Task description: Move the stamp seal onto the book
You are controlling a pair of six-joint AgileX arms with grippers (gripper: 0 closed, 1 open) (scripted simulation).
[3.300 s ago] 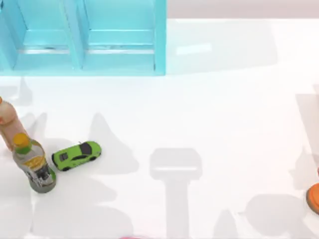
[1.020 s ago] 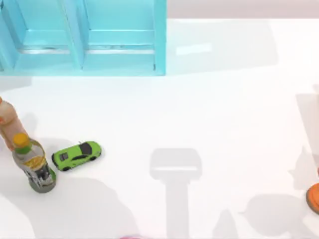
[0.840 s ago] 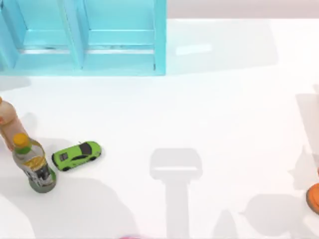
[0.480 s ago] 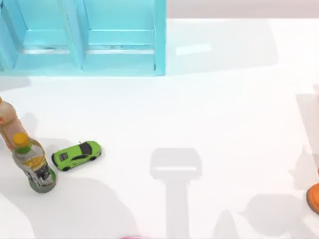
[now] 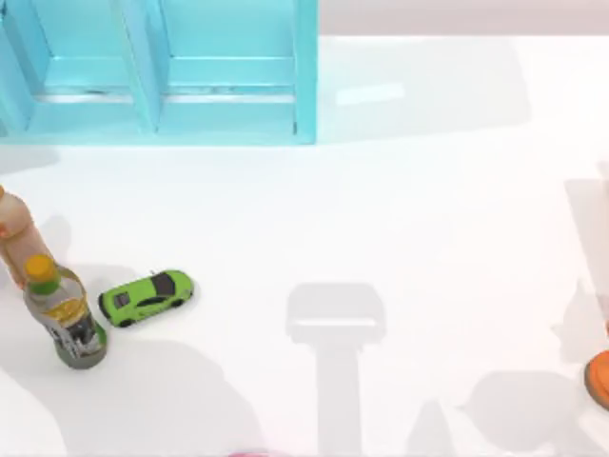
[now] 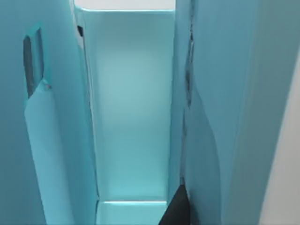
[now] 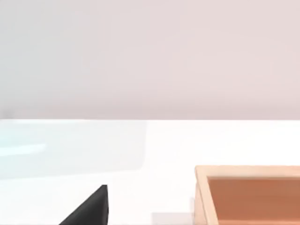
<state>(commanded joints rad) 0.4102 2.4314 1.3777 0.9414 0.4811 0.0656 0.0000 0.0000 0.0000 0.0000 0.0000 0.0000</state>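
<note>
Left end effector [image 6: 177,212] faces into the shelf [image 6: 131,108], right end effector [image 7: 91,206] low over the table [image 7: 154,150]; can't tell if either is apart or together. I'd back out of the shelf and locate seal and book before reaching.

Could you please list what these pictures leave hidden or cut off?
- Orange round thing: cut by the top view's right edge.
- Pink thing: sliver at the top view's bottom edge.
- Peach bottle: cut by the left edge.
- Wooden box: cut by the right wrist view's edges.
</note>
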